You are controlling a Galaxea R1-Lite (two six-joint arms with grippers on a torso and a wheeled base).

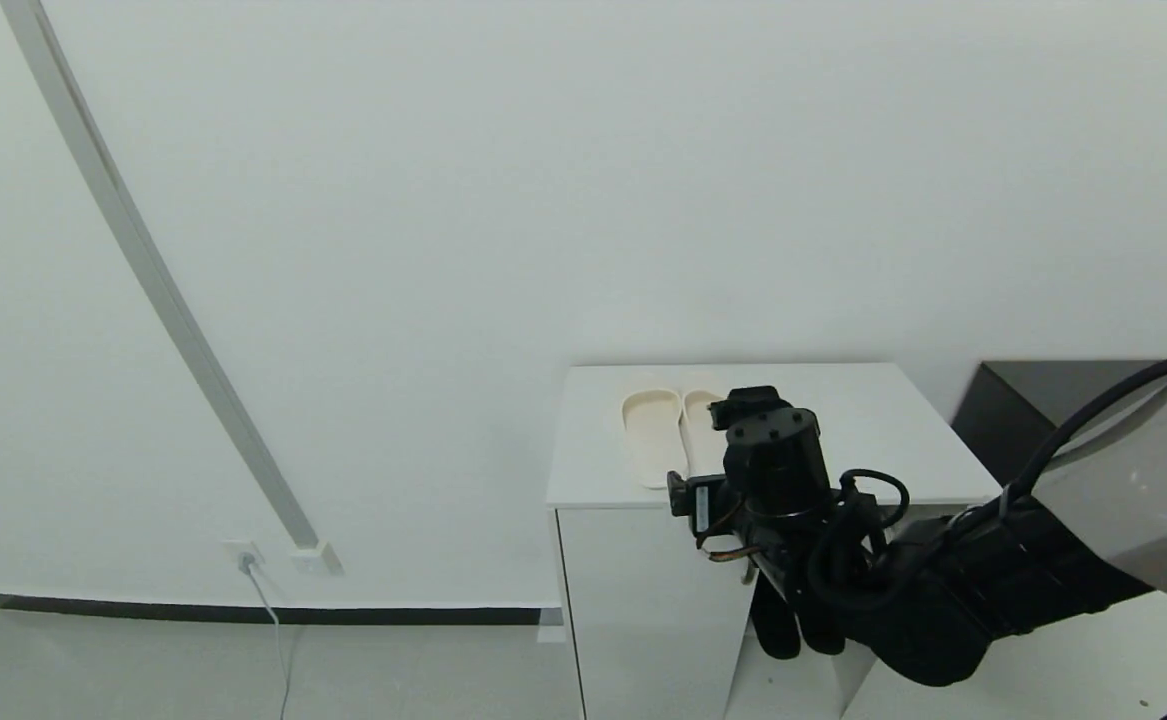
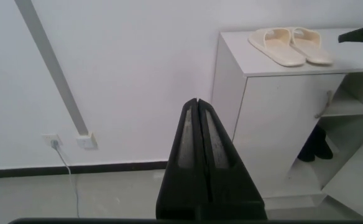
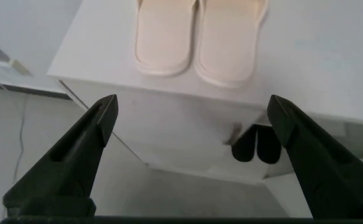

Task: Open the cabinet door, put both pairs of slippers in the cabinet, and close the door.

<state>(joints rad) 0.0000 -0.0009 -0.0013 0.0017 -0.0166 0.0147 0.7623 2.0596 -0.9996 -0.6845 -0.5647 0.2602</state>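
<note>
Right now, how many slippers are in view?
4: two cream open-toed slippers side by side on the white cabinet's top, two black slippers inside its open lower compartment. More could hide behind the shut door.

Legible text, numbers, brands, signs: none is showing. One small white sticker (image 1: pixel 700 508) is sitting on the small black block at the right wrist's side, its print too small to read.

Cream slippers (image 3: pixel 225 37): matt, smooth (foam-like). Cabinet (image 1: pixel 873 430): white, smooth laminate look, slight sheen. Blk slippers (image 3: pixel 257 144): matt.
</note>
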